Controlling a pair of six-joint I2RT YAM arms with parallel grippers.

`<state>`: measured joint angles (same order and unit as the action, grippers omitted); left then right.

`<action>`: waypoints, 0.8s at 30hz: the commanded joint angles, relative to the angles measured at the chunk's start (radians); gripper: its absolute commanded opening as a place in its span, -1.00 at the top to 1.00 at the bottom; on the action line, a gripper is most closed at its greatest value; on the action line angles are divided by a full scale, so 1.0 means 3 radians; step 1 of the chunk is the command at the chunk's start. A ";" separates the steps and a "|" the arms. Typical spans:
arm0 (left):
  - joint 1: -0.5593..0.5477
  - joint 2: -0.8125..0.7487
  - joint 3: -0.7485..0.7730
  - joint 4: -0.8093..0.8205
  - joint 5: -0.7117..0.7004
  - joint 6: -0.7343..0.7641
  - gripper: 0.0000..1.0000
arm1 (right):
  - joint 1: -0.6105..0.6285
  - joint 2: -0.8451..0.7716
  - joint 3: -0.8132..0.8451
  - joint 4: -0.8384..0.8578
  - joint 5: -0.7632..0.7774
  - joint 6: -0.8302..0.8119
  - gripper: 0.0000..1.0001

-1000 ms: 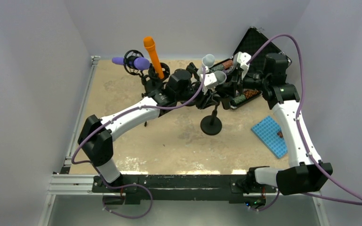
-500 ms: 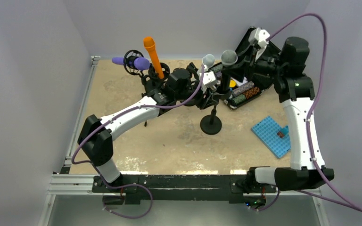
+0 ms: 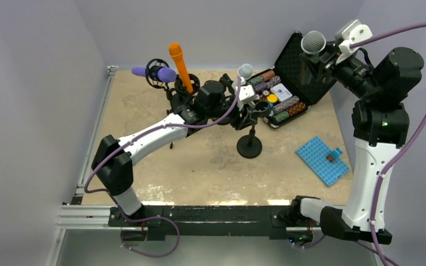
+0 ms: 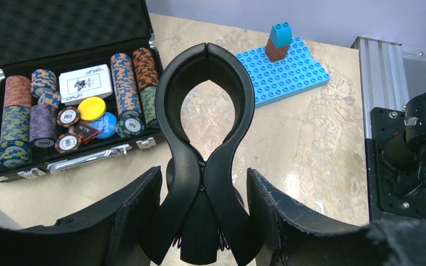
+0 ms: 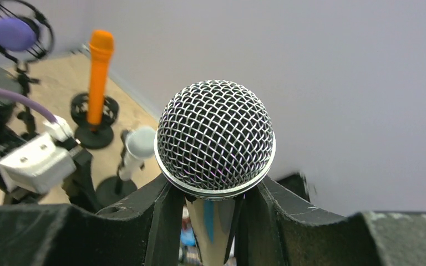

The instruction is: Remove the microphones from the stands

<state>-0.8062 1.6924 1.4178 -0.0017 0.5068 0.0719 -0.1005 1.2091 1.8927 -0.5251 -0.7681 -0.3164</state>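
The microphone (image 3: 313, 42), with a silver mesh head (image 5: 215, 136) and shiny body, is held high at the back right, clear of the stand. My right gripper (image 3: 320, 55) (image 5: 211, 194) is shut on its body just under the head. The black stand (image 3: 249, 148) sits mid-table with its clip (image 3: 259, 109) (image 4: 208, 111) empty and its tips closed together. My left gripper (image 3: 249, 113) (image 4: 204, 177) is open. Its fingers (image 4: 138, 205) flank the clip's handles, with a gap showing on the left side.
An open poker chip case (image 3: 291, 58) (image 4: 61, 22) lies behind the stand. A blue studded baseplate (image 3: 313, 152) (image 4: 294, 75) lies right. An orange microphone (image 3: 180, 66) (image 5: 99, 77), a purple one (image 3: 158, 73) and a grey-white one (image 3: 244, 71) (image 5: 138, 147) stand at the back.
My right arm has lifted the microphone out of the clip and carried it up and to the right. My left gripper has opened off the clip handles, and the clip has closed.
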 commanded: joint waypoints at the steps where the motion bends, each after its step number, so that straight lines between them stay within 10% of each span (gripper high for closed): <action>1: 0.0002 -0.0037 0.0024 -0.0229 0.0065 0.0019 1.00 | -0.0183 0.0090 -0.0275 -0.0956 0.0547 -0.0436 1.00; 11: -0.0002 -0.0035 0.0019 -0.0197 0.0029 0.0014 1.00 | -0.0517 0.0447 -0.1707 -0.2053 0.0918 -0.1185 1.00; 24: -0.0003 -0.0062 0.0005 -0.0199 -0.0006 0.0019 1.00 | -0.0509 0.1031 -0.2499 -0.1805 0.1374 -0.0915 1.00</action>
<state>-0.8062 1.6920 1.4178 -0.0021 0.5056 0.0719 -0.2554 1.4822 1.2072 -1.0981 -0.3992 -0.5983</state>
